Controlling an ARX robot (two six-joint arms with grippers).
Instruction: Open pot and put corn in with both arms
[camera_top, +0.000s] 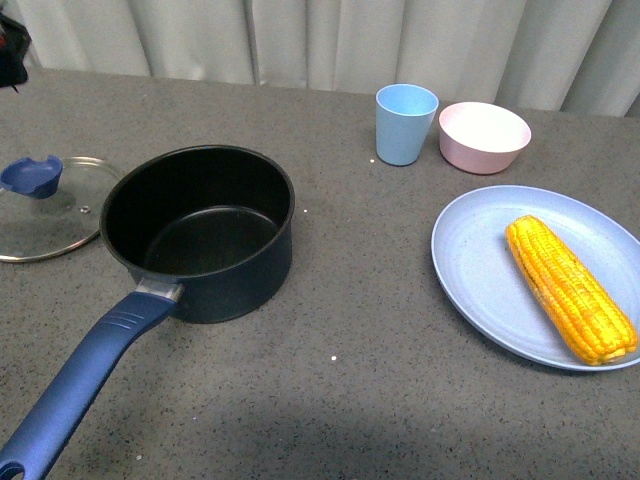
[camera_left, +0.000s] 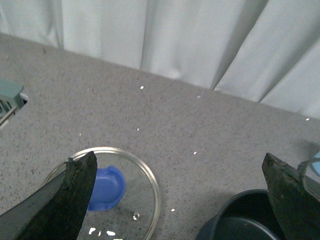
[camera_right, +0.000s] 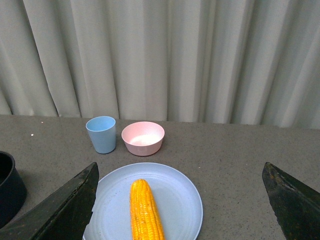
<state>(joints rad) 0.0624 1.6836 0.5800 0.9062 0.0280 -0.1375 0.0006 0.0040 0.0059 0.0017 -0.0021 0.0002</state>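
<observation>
Corn (camera_right: 145, 210) lies on blue plate (camera_right: 182, 192) ahead of right gripper (camera_right: 177, 206), between its wide-apart jaws, untouched. Left gripper (camera_left: 180, 200) is spread wide too, holding nothing; lid (camera_left: 142, 192) lies by one jaw, uncovered pot (camera_left: 235, 222) by the other.

Bright even light, soft shadow by pot (camera_top: 245, 275) — glints on lid (camera_left: 145, 192), sharp focus

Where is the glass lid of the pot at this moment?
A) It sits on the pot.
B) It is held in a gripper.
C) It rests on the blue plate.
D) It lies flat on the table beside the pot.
D: the lid lies flat on the table next to the open pot, and the left gripper is open and holds nothing.
</observation>
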